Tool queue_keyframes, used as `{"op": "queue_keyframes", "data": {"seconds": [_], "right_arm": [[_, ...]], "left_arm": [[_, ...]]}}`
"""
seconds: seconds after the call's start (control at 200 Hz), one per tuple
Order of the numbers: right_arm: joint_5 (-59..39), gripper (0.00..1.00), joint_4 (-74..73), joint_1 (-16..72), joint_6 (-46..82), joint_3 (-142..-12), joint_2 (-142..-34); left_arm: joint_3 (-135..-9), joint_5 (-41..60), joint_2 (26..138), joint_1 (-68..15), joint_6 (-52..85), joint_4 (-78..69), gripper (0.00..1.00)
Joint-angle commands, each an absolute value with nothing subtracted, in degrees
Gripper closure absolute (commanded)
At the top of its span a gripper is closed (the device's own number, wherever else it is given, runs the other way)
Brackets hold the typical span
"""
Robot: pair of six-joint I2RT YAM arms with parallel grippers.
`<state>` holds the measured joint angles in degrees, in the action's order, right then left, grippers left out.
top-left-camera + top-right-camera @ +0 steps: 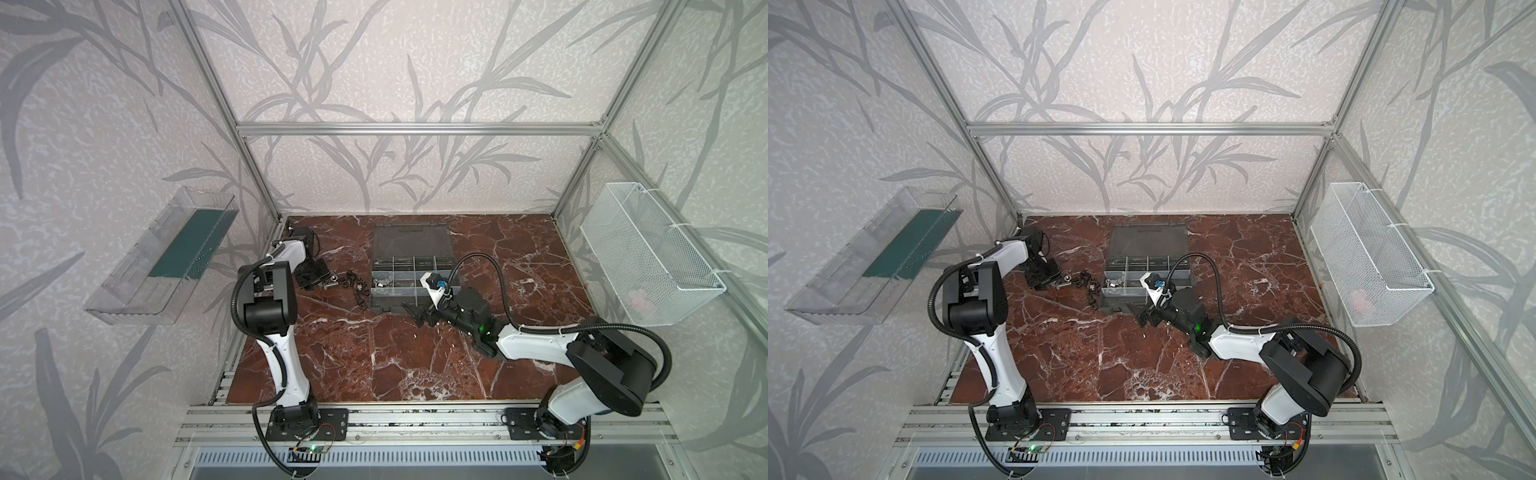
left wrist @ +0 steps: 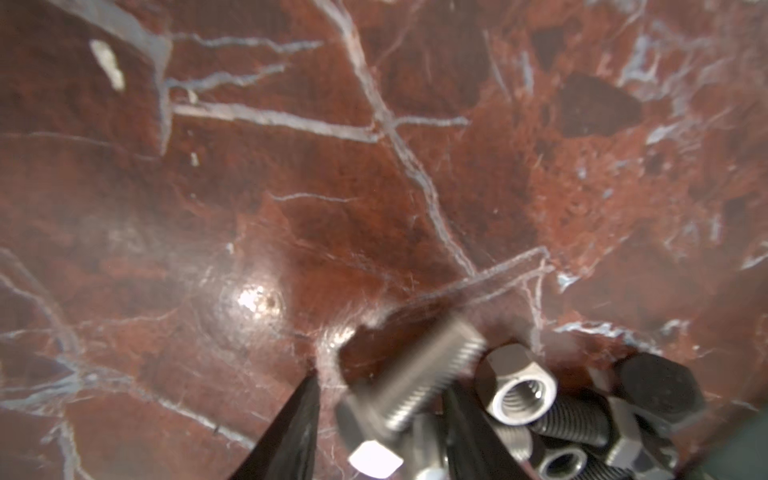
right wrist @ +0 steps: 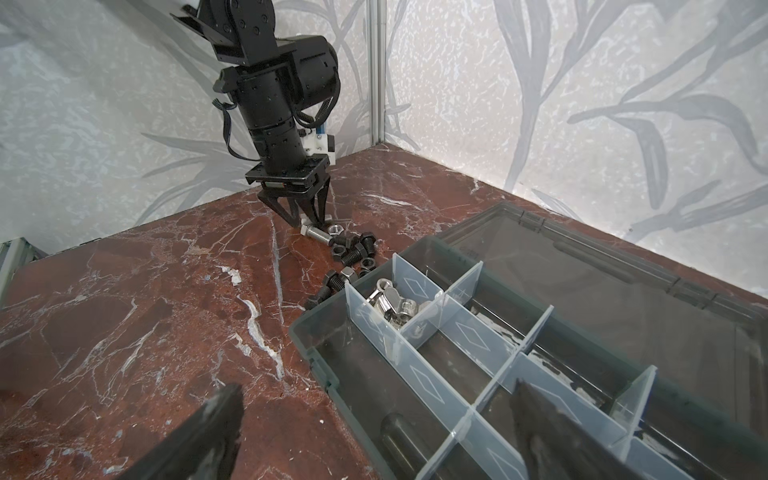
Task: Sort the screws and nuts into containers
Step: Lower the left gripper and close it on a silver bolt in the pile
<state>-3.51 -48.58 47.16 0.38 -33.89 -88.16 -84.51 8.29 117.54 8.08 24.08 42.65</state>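
- Left gripper point(image 3: 302, 218) stands tips-down at the table point(image 3: 145, 311), jaws half-spread and straddling the head end of a silver screw point(image 2: 419, 382). Whether the pads actually bite on it I cannot tell.
- That screw lies flat but skewed across the gap, its threaded shaft running out past one finger.
- One silver nut point(image 2: 521, 392) sits just outside that same finger, touching it or very nearly. From there the pile point(image 3: 353, 253) of black screws and nuts trails off to the case point(image 3: 316, 345).
- Right gripper point(image 3: 374, 436) hangs spread wide over the case's near edge, holding nothing.
- Risk: a round, skewed shaft can pivot or squirt out under the squeeze. The screw would then roll away, or hang crooked and drop on the lift.
- Risk: the finger beside the nut could shove it and scatter the pile.
- Risk: the compartment point(image 3: 390, 303) holding silver parts lies beyond the pile, between the two grippers. A weak pinch could shed the screw short of it or into a wrong cell, and the arms could crowd each other there.
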Motion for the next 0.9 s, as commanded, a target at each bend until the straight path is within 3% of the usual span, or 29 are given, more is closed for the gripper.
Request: {"op": "queue_keyframes", "data": {"seconds": [0.0, 0.285, 0.64, 0.895], "right_arm": [[-3.5, 0.01, -50.6, 47.5, 0.4, -33.7, -88.8], [-4.7, 0.01, -51.2, 47.5, 1.6, -34.0, -89.4], [-4.1, 0.01, -50.9, 47.5, 1.2, -33.7, -88.1], [-5.0, 0.01, -51.2, 47.5, 2.0, -34.0, -89.0]], "left_arm": [[-84.0, 8.6, 118.5, 8.3, 24.4, 42.6, 0.54], [-84.6, 7.4, 117.8, 8.6, 24.2, 44.0, 0.62], [-85.0, 5.9, 116.8, 8.6, 23.8, 44.7, 0.86], [-84.4, 6.2, 114.5, 8.2, 23.7, 44.5, 0.93]]}}
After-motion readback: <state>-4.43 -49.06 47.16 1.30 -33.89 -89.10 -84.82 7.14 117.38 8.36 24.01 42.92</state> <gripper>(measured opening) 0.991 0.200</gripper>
